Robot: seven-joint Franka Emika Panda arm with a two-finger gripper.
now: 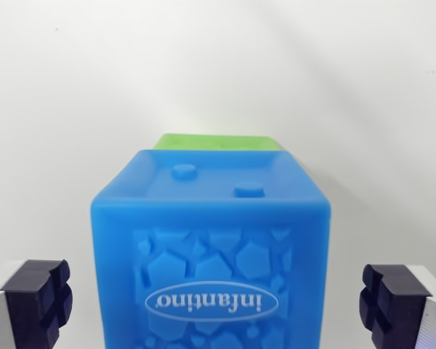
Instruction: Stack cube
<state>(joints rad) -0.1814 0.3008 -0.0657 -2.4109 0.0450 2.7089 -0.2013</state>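
From my wrist view, my end effector (218,305) stands wide: one dark fingertip (38,299) sits at the lower left of the wrist view and the other at the lower right, each clear of the blue cube (211,254) that fills the space between them. White background shows in the gap on both sides, so I am gripping nothing at this moment. The blue cube has raised studs on its top face and an embossed logo, seen upside down, on the side facing me. Behind it, a strip of a green cube (219,141) peeks out just above the blue one's far top edge. From this angle I cannot tell whether the green cube lies behind the blue one on the white desk (73,109) or directly beneath it, nor whether the two touch. That leaves my reading of progress open: if the blue cube sits on the green, the stack is made and I only need to pull clear; if they are side by side, I judge the grasp itself is still ahead, followed by the lift and the placing.
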